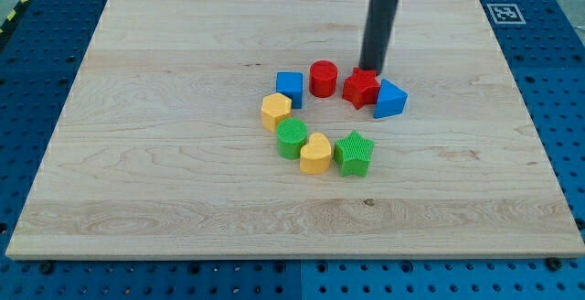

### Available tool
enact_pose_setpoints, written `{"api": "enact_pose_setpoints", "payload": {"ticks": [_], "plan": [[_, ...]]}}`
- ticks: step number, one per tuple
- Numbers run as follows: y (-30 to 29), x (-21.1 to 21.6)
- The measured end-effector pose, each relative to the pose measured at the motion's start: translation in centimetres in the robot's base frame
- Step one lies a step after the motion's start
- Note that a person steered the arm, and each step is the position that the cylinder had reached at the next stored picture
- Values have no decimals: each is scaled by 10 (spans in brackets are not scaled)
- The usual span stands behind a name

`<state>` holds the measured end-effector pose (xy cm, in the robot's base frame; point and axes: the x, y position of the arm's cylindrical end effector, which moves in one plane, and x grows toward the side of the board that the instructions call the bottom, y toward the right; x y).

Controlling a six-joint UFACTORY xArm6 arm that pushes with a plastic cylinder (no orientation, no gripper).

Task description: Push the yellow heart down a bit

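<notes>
The yellow heart [315, 154] lies on the wooden board [164, 154], a little below the board's middle. It sits between a green cylinder [292, 139] on its left and a green star [355, 153] on its right, close to both. My tip [374, 69] is well above it toward the view's top, right behind a red star [361, 88] and a blue triangular block [388, 100]. The rod rises out of the view's top.
A red cylinder [323, 78], a blue cube [290, 88] and a yellow hexagon [275, 111] complete a ring of blocks with the others. A black-and-white marker tag [505, 13] sits at the board's top right corner. Blue perforated table surrounds the board.
</notes>
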<state>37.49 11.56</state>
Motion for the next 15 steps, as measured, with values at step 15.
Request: {"api": "enact_pose_setpoints", "payload": {"ticks": [15], "plan": [[-90,117]]}}
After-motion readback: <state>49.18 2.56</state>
